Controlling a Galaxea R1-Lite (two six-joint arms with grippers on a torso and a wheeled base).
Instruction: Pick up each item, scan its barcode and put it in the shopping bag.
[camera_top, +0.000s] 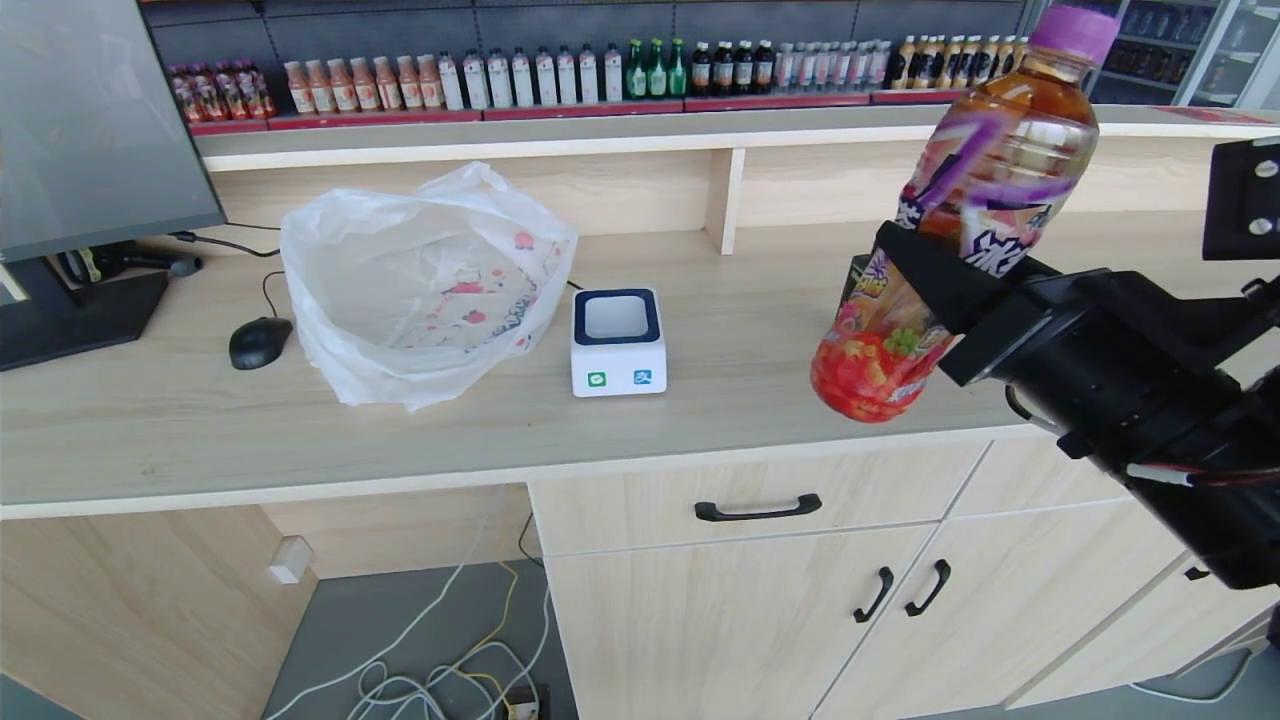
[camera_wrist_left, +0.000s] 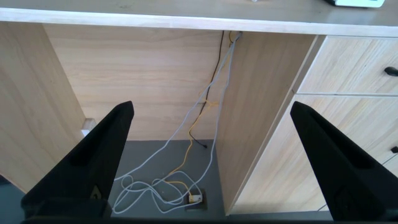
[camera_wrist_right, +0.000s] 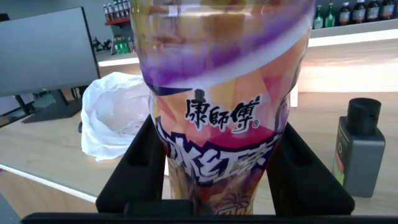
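My right end effector (camera_top: 950, 280) pinches the bottle (camera_top: 1005, 140) mid-body, lifted right of the scanner (camera_top: 618, 340), presumably for scanning.

Wooden counter (camera_top: 750, 330) with shopping bag (camera_top: 425, 285), scanner (camera_top: 618, 342), mouse (camera_top: 259, 342), monitor (camera_top: 95, 120)

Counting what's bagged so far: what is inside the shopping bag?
Inside the open shopping bag only its own crumpled, red-printed plastic shows, no item. Its near bottom is hidden by the front wall. The bottle is in the right tool.
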